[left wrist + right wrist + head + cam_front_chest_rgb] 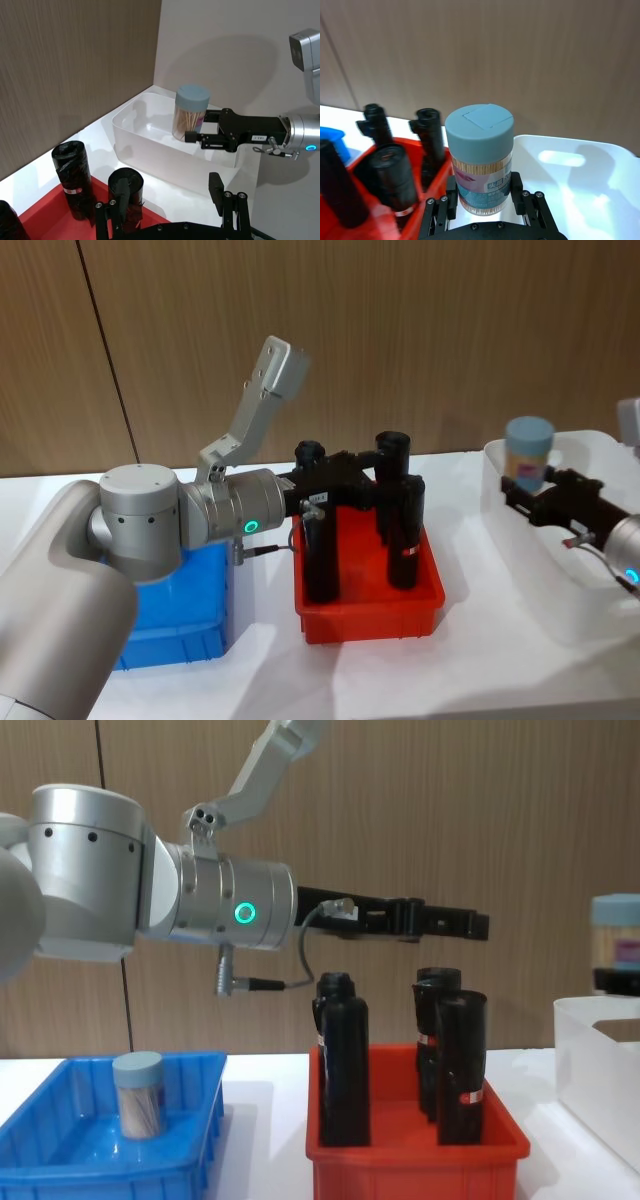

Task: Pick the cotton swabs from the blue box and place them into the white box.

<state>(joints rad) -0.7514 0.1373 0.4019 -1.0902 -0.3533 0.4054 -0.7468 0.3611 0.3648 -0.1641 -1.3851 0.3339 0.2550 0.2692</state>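
A cotton swab jar [479,150] with a pale blue lid sits upright in my right gripper [482,197], which is shut on its lower half. In the head view that jar [528,452] hangs over the far left end of the white box [590,615], above its rim. The left wrist view shows the same jar [190,112] over the white box [150,150], held by the right gripper [197,132]. Another cotton swab jar [138,1093] stands in the blue box [190,1160]. My left gripper [470,925] hovers open and empty above the red bin.
A red bin [370,615] with several tall black bottles [343,1060] stands between the blue box [190,615] and the white box. My left forearm [210,510] stretches across above the blue box. A wooden wall rises behind the white table.
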